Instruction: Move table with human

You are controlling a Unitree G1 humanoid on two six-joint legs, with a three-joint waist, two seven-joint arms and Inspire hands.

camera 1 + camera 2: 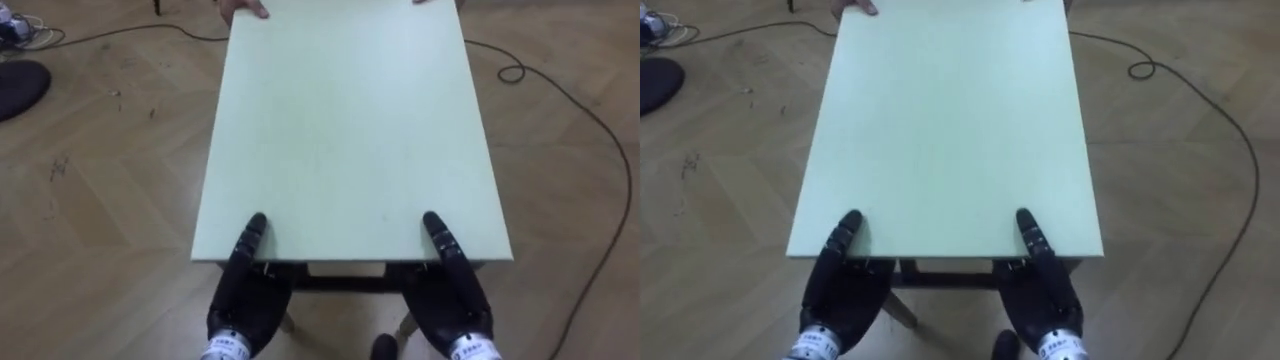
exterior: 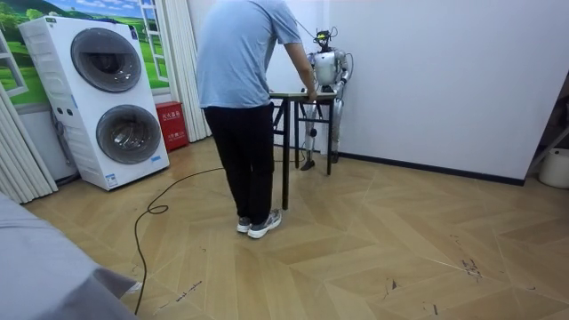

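A pale green table (image 1: 350,130) with dark legs stretches away from me. My left hand (image 1: 245,295) grips its near edge, thumb lying on top and palm below the rim. My right hand (image 1: 450,300) holds the same edge further right in the same way. At the far edge a person's hand (image 1: 243,8) rests on the top's left corner. In the room view the person (image 2: 240,107) stands bent over the table (image 2: 298,96), facing me; I stand at its other end, close to a white wall.
A dark cable (image 1: 560,100) loops over the wooden floor to the right of the table. A dark round object (image 1: 15,85) lies on the left. Stacked washing machines (image 2: 98,98) and a red box (image 2: 169,124) stand behind the person.
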